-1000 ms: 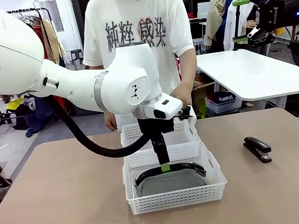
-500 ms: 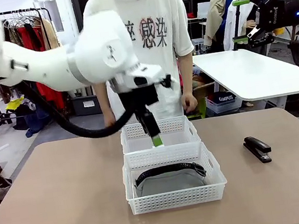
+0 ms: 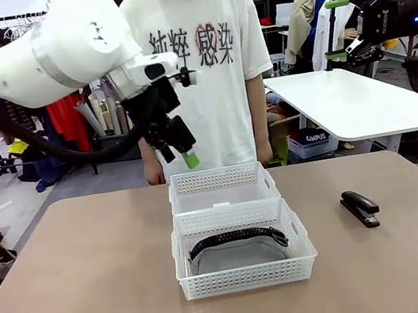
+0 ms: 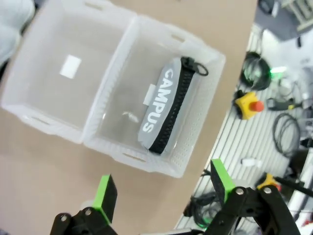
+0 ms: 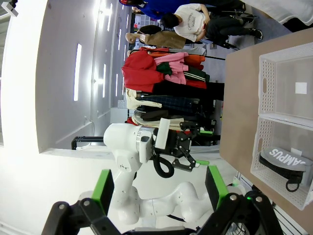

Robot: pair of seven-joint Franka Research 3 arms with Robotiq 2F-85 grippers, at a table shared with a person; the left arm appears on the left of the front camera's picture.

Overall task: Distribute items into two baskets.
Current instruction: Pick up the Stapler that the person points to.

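Lifted clear since a second ago, the left hand hangs open and empty above-left of two white lattice-rimmed plastic baskets. A long grey fabric pencil pouch lies in the nearer one. Farther right, a small black stapler lies on the table; the right hand hangs high, open, empty. Next, probably: the left arm draws farther up and left, toward rest.

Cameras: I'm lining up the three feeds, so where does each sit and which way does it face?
Front: fixed on the robot's side, facing the person across the table; left arm high.
Left wrist: up high, looking down on the baskets; own open jaws at bottom.
Right wrist: rolled sideways, facing the left arm; own open jaws at bottom.
Shared: all three show the pouch in one basket.
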